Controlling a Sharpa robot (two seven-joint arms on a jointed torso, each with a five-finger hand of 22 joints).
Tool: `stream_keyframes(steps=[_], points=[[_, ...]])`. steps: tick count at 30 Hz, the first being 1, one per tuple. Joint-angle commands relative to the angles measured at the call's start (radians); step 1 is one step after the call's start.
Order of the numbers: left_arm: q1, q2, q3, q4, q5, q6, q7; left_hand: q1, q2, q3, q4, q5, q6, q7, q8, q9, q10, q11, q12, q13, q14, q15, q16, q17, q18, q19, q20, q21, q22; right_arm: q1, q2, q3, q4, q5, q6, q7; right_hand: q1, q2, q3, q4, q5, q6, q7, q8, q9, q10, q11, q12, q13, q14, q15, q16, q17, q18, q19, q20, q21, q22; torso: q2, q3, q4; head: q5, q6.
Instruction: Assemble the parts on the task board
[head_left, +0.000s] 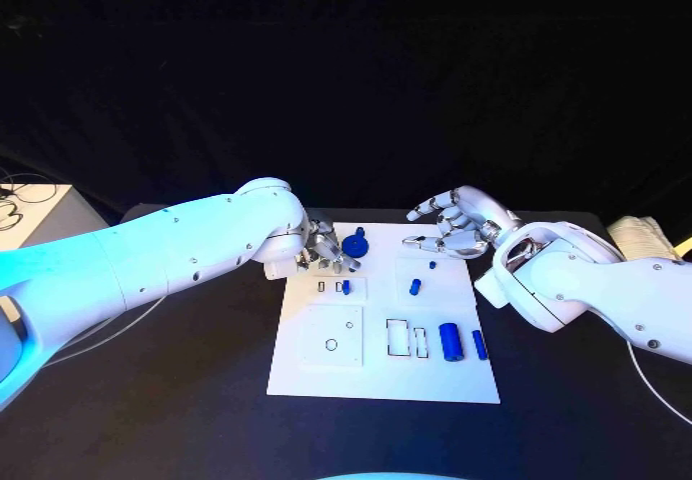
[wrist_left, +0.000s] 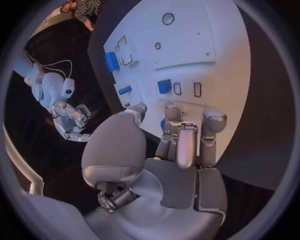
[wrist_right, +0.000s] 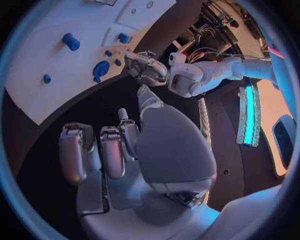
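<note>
No legible text, label, brand, number or sign is found in any view. The task board (head_left: 384, 352) bears only outlined recesses and small holes, with no lettering that can be read. The blue parts (head_left: 450, 341) carry no readable markings. The arms and casings show no legible print.

A black table (head_left: 173, 400) stands before a dark backdrop, with a white cabinet (head_left: 36, 215) beside it.
</note>
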Motion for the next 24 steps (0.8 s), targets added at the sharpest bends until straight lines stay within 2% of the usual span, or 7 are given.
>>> stream_keyframes(steps=[1, 7, 12, 16, 20, 24], points=[[0.001, 0.011, -0.002, -0.007, -0.026, 0.061, -0.020, -0.001, 0.012, -0.004, 0.001, -0.001, -0.008, -0.003, 0.002, 0.002, -0.008, -0.003, -0.008, -0.004, 0.013, -0.002, 0.001, -0.001, -0.018, 0.004, -0.002, 0.006, 0.001, 0.000, 0.002, 0.000, -0.001, -0.001, 0.015, -0.003, -0.010, 0.001, -0.006, 0.001, 0.000, 0.002, -0.002, 0.005, 0.001, -0.007, 0.000, -0.006, 0.058, 0.096, 0.007, -0.005, 0.230, 0.017, 0.043, 0.005, -0.005, 0.173, -0.001, -0.0011, 0.0019, -0.002, -0.002], [0.000, 0.024, -0.005, -0.021, -0.030, 0.081, -0.023, 0.003, 0.018, -0.003, 0.000, 0.001, -0.011, -0.002, 0.002, 0.005, -0.013, -0.002, -0.011, -0.008, 0.013, -0.002, 0.002, 0.001, -0.018, 0.003, -0.002, 0.006, 0.001, 0.000, 0.003, 0.000, -0.002, -0.020, 0.018, -0.005, -0.012, 0.002, -0.007, 0.001, 0.000, 0.001, -0.002, 0.005, 0.001, -0.010, 0.000, -0.009, 0.055, 0.095, 0.007, -0.006, 0.228, 0.020, 0.038, 0.005, -0.014, 0.166, 0.000, -0.0023, 0.0012, -0.002, -0.005], [-0.001, 0.031, -0.006, -0.036, -0.032, 0.089, -0.025, 0.004, 0.020, -0.003, 0.000, 0.001, -0.011, -0.001, 0.003, 0.007, -0.014, -0.002, -0.012, -0.008, 0.014, -0.001, 0.002, 0.002, -0.018, 0.002, -0.001, 0.006, 0.000, 0.000, 0.003, 0.000, -0.002, -0.029, 0.018, -0.007, -0.013, 0.003, -0.008, 0.001, 0.000, 0.000, -0.002, 0.005, 0.001, -0.011, 0.000, -0.011, 0.053, 0.095, 0.007, -0.006, 0.227, 0.020, 0.038, 0.005, -0.016, 0.165, 0.000, -0.0005, 0.0019, -0.003, -0.006], [-0.003, 0.035, -0.006, -0.044, -0.030, 0.101, -0.021, 0.004, 0.023, -0.003, 0.000, 0.001, -0.012, -0.001, 0.003, 0.008, -0.017, -0.002, -0.015, -0.013, 0.014, -0.001, 0.002, 0.003, -0.017, 0.001, -0.001, 0.006, -0.001, 0.000, 0.003, 0.000, -0.002, -0.032, 0.016, -0.007, -0.014, 0.003, -0.008, 0.001, 0.000, 0.000, -0.002, 0.004, 0.001, -0.013, 0.000, -0.012, 0.052, 0.095, 0.007, -0.007, 0.226, 0.021, 0.037, 0.005, -0.018, 0.163, 0.001, -0.0008, 0.0022, -0.002, -0.008], [-0.006, 0.041, -0.007, -0.053, -0.024, 0.110, -0.014, 0.008, 0.028, -0.002, -0.001, 0.002, -0.014, -0.001, 0.003, 0.011, -0.030, -0.001, -0.029, -0.032, 0.013, 0.000, 0.002, 0.004, -0.017, -0.001, 0.000, 0.005, -0.002, 0.000, 0.004, 0.000, -0.003, -0.045, 0.011, -0.006, -0.016, 0.006, -0.009, 0.001, 0.002, 0.000, -0.002, 0.005, 0.001, -0.018, 0.000, -0.017, 0.047, 0.093, 0.007, -0.010, 0.218, 0.023, 0.032, 0.005, -0.026, 0.157, 0.002, -0.0009, 0.0016, -0.004, -0.006], [-0.011, 0.046, -0.008, -0.064, -0.021, 0.114, -0.007, 0.011, 0.030, -0.001, -0.001, 0.002, -0.014, -0.001, 0.004, 0.013, -0.031, -0.001, -0.030, -0.033, 0.013, 0.000, 0.002, 0.002, -0.017, -0.002, 0.000, 0.005, -0.003, 0.000, 0.007, 0.000, -0.004, -0.057, 0.005, -0.004, -0.018, 0.008, -0.010, 0.001, 0.003, 0.000, -0.002, 0.006, 0.001, -0.027, 0.000, -0.026, 0.038, 0.090, 0.007, -0.014, 0.210, 0.025, 0.027, 0.005, -0.036, 0.150, 0.001, 0.0002, 0.0013, -0.004, -0.009]])
